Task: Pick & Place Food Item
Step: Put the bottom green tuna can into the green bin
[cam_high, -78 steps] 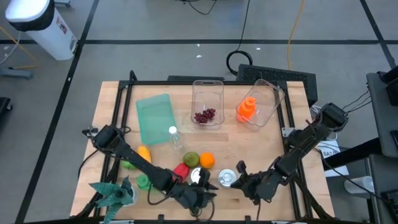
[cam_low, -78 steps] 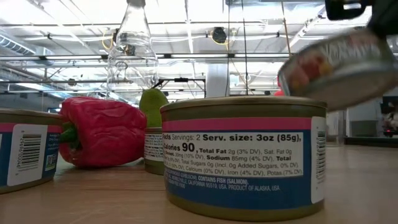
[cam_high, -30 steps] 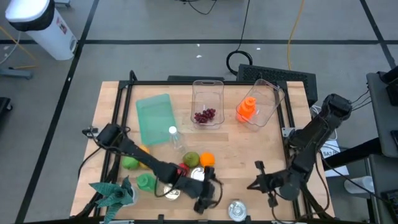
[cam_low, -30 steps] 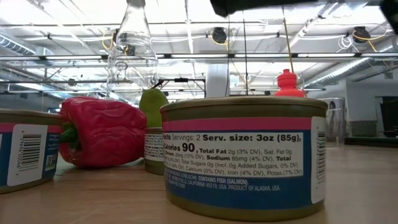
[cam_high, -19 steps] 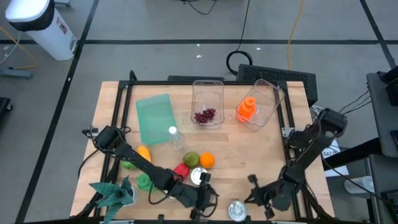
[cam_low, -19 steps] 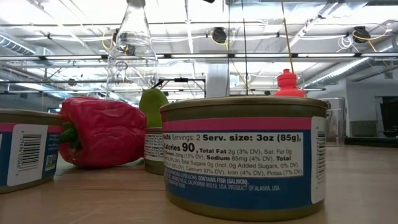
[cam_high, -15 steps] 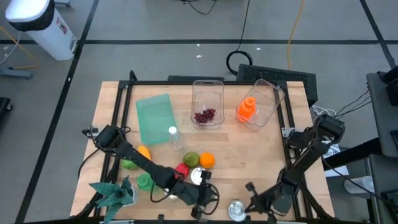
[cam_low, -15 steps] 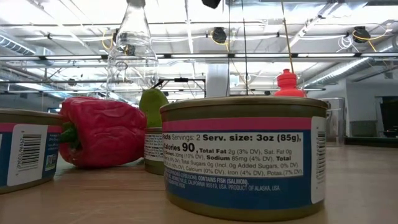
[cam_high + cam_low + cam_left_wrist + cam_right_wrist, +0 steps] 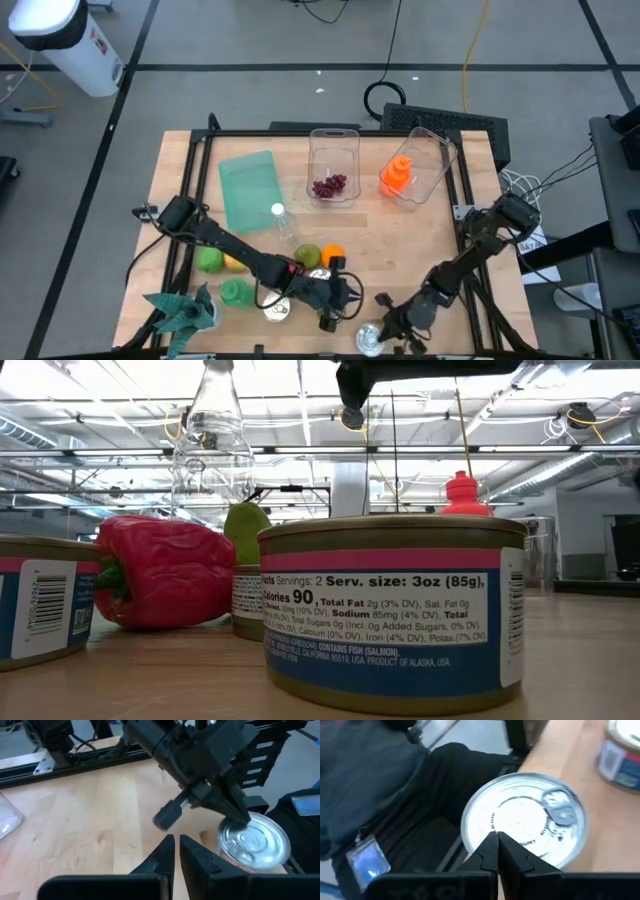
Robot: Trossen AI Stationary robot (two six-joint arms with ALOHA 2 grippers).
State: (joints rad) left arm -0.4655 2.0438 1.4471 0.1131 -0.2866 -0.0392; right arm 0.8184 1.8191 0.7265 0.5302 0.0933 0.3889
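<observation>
Two arms reach low over the desk point(image 9: 420, 240) in the high view, the left gripper point(image 9: 345, 300) beside the orange point(image 9: 332, 256) and the right gripper point(image 9: 383, 325) at a silver can point(image 9: 368, 340) on the near edge. Left wrist view: its jaws sit pressed together, empty, near that can point(image 9: 254, 841). Right wrist view: jaws closed, tips just over the can's lid point(image 9: 525, 822).

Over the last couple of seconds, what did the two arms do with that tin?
The right gripper carried the silver can to the table's near edge, released it and now hovers shut above. The left gripper closed empty. Fruit, pepper and containers stayed put.
</observation>
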